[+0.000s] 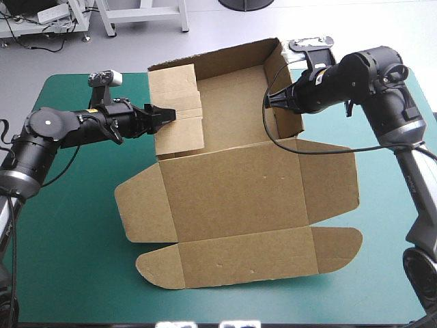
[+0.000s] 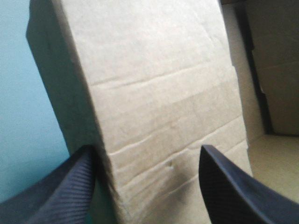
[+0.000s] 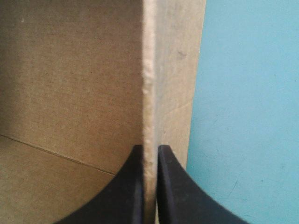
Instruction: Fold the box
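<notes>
The brown box lies mid-table, its far half a tray with back and side walls raised and its lid flat toward the front edge. My left gripper is at the tray's left wall, which leans inward. In the left wrist view this gripper is open, with the folded wall panel between its spread fingers. My right gripper is at the right wall. The right wrist view shows this gripper shut on that wall's upright edge.
Teal-green cover shows to the left, right and front of the box. The lid's rounded flaps reach toward the front edge. The tray's back wall stands near the table's far edge.
</notes>
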Controlling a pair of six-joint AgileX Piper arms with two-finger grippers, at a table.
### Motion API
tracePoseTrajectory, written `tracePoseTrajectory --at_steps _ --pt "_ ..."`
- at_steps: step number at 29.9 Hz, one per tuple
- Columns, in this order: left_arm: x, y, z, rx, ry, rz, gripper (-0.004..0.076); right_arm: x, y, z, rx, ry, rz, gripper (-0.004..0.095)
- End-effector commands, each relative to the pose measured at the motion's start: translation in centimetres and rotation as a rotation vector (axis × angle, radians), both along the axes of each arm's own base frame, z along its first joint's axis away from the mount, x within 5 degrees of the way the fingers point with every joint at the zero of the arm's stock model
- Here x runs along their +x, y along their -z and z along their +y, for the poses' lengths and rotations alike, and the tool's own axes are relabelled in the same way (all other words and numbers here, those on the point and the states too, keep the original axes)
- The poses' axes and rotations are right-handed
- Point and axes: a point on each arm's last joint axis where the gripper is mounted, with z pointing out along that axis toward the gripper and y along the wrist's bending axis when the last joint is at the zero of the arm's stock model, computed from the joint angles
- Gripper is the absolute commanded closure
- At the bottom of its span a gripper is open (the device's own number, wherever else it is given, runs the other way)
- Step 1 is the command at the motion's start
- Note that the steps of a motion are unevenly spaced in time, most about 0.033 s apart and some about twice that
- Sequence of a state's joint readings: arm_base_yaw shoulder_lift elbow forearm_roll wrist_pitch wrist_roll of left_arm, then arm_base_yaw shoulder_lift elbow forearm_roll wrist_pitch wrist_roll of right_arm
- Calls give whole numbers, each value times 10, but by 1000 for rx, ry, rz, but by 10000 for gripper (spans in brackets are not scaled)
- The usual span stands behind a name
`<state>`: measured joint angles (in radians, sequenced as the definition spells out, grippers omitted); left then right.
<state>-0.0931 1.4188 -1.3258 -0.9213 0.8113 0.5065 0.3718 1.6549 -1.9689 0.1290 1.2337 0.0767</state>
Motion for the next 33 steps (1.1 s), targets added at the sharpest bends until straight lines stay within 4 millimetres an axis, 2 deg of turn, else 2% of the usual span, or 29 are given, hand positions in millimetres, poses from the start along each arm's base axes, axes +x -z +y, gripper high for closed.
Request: tracePoseTrajectory --at_steps 1,5,14,22,33 --pt "-7 -23 -7 -12 -79 -70 279 -15 -22 14 107 -56 -75 912" --pt "-6 -20 -13 39 -132 -62 279 -15 -17 25 99 -79 -61 912" --pt "4 -6 -15 65 -184 -6 300 -16 -15 30 104 -90 -48 912" --pt "12 -1 -18 16 -195 16 445 -17 -15 32 121 -97 -40 912" --pt "17 4 -27 8 -162 4 694 -18 -16 35 149 -114 -33 912"
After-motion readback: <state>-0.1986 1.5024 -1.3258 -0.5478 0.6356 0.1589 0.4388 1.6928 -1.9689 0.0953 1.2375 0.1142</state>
